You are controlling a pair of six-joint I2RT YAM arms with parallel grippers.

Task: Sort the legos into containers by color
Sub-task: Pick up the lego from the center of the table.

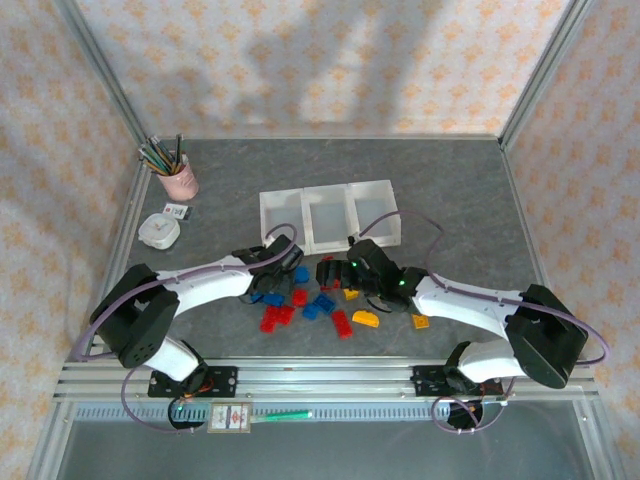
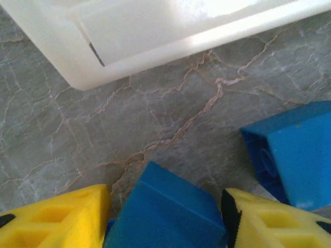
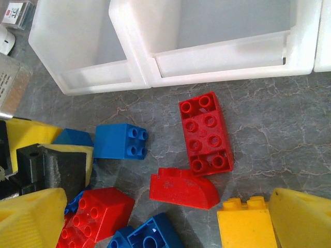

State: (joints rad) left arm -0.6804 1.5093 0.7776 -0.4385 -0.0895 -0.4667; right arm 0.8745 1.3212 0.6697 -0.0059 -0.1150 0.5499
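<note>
A blue lego (image 2: 173,219) sits between the parted fingers of your left tool (image 2: 165,194) near the containers (image 2: 155,36); your right tool (image 3: 166,196) gapes wide over red legos (image 3: 205,133) on the tabletop (image 2: 155,119).

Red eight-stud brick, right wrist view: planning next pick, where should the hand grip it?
Likely across its long walls, from above: the red eight-stud rectangular plastic brick lies flat, studs up, long sides free; a red half-round brick crowds its end.

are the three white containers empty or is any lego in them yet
Empty. From above, all three containers show bare white floors; the legos lie on the table in front of them.
</note>
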